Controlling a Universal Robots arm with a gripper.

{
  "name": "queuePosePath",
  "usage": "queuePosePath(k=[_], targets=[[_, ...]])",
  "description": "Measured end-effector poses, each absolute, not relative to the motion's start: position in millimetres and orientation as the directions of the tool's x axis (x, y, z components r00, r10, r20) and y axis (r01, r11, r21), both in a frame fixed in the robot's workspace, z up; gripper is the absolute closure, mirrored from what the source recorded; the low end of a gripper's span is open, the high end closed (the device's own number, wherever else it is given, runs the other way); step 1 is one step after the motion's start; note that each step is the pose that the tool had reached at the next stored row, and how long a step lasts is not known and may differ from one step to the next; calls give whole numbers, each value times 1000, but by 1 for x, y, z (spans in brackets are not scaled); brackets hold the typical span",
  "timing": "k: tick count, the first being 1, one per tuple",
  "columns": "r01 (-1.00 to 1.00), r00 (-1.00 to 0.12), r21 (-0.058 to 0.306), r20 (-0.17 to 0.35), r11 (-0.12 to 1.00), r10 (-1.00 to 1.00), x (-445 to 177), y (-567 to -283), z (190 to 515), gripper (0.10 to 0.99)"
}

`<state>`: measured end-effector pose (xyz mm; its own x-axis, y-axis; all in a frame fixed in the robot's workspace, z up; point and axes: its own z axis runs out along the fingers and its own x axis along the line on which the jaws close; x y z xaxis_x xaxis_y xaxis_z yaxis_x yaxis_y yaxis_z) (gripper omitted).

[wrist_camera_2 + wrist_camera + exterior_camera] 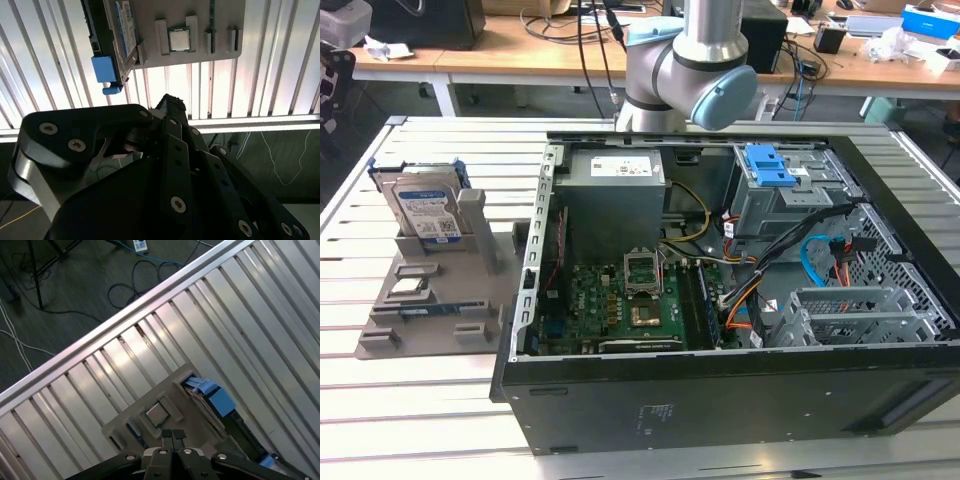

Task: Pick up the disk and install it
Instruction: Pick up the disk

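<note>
Disk (425,208): stands on edge in the grey holder (420,300) on the slatted table (410,420), at the exterior view's left of the open computer case (720,400).
Gripper (173,435): fingertips closed together, empty, apart from the disk.

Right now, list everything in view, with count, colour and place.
disk: one, silver with blue frame, upright in the holder
holder: one, grey, on the table at the exterior view's left
chip: one, silver, in the holder
computer case: one, black, open, on the table
circuit board: one, green, inside the case
power box: one, grey, inside the case
latch: one, blue, inside the case
table: one, silver, slatted, under everything
arm: one, silver and pale blue, behind the case
gripper: one, black, shut, facing the holder
</note>
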<state>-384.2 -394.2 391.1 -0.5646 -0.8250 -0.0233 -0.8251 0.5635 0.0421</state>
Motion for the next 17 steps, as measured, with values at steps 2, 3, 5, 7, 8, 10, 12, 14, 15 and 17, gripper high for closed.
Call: queuePosePath(k=[2,3,5,7,8,10,12,14,15,17], targets=[[-839,-543,42,-23,542,-839,-384,-394,391,980],[-847,-531,42,-23,529,-847,-384,-394,391,980],[-860,-509,42,-23,508,-860,-384,-394,391,980],[-872,-488,42,-23,487,-872,-384,-394,391,980],[-878,-479,42,-23,478,-878,-384,-394,391,980],[-888,-459,42,-23,458,-888,-384,-394,391,980],[-905,-424,42,-23,423,-906,-384,-394,391,980],[-920,-390,42,-23,389,-920,-384,-394,391,980],[-924,-381,42,-23,380,-924,-384,-394,391,980],[-936,-351,42,-23,350,-936,-384,-394,391,980]])
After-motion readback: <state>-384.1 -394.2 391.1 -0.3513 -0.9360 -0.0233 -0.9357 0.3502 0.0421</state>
